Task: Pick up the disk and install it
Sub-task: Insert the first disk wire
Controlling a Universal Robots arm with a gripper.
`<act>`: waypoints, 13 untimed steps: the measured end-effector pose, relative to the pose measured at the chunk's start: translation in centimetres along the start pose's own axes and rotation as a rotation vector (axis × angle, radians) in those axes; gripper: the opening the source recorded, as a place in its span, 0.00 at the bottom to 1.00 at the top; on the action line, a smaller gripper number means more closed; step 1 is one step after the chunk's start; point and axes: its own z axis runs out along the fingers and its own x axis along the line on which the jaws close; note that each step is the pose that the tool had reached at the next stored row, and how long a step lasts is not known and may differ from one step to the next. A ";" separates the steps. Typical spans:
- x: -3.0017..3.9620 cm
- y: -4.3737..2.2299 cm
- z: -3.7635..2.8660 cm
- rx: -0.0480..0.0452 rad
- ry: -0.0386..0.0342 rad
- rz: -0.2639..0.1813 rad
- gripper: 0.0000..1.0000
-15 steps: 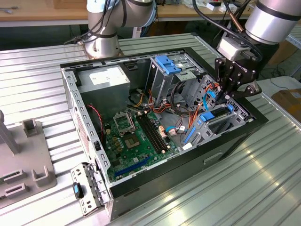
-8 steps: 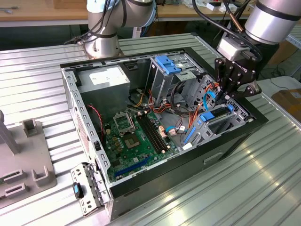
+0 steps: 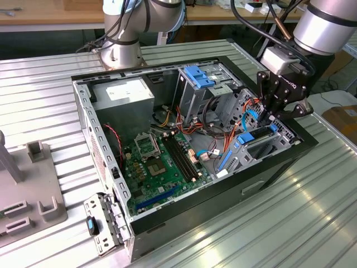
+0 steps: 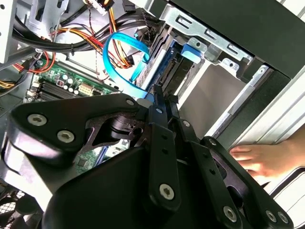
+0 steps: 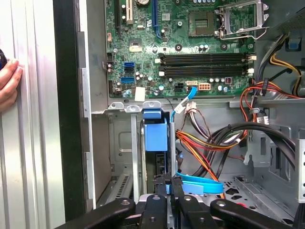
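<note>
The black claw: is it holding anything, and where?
Cannot be told: the gripper is at the edge of the disk, but whether it grips is unclear.

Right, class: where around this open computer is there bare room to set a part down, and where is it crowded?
Free: the table along the case, exterior view's lower right, and the patch bordered by case, arm base and fixture. Crowded: cables pack around the disk. A person's hand rests on the table by the case wall.
</note>
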 end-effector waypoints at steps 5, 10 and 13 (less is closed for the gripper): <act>0.06 0.00 0.00 0.0000 -0.0001 0.000 0.16; 0.06 0.00 0.00 0.0000 0.0000 0.000 0.16; 0.12 0.00 0.01 0.0000 0.0000 0.000 0.16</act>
